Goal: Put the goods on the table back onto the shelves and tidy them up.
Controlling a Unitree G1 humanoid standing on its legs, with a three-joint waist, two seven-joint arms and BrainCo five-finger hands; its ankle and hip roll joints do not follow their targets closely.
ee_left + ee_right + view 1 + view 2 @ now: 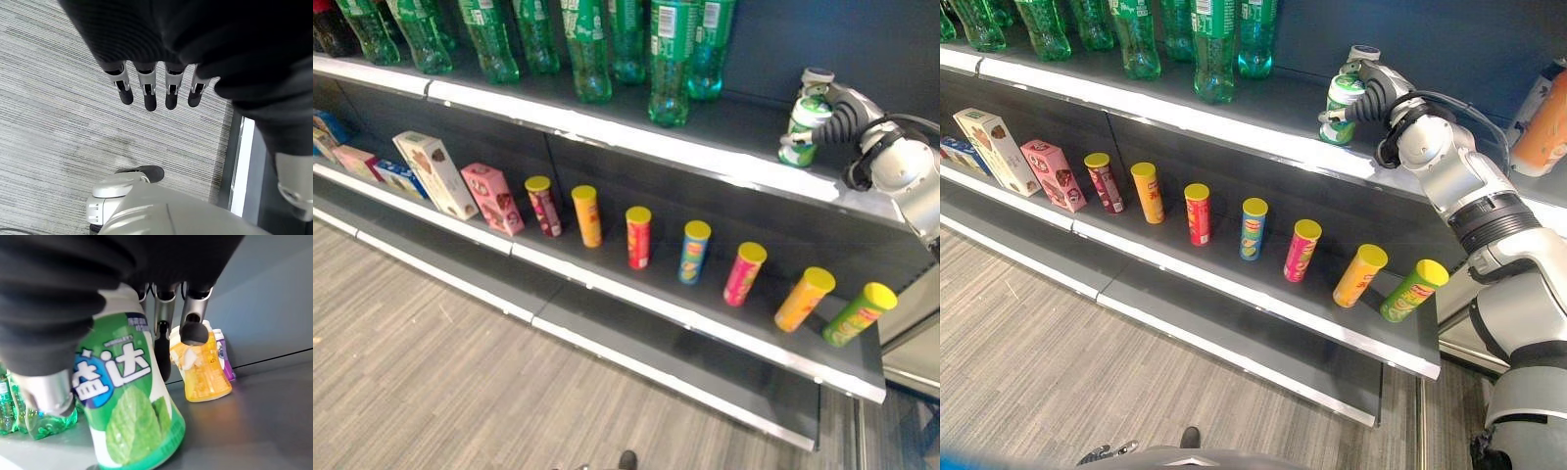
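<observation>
Right robot hand [1371, 88] grips green gum bottle [1340, 108] (upper shelf [1234, 122]).

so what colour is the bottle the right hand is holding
Green and white, with a leaf picture on the bottle; the right wrist view shows it best, in the right hand.

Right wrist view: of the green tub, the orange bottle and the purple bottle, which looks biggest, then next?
1. Green tub, in the right hand and nearest the camera, so partly nearness.
2. Orange bottle.
3. Purple bottle, mostly hidden behind the orange one, so true size unsure.
</observation>
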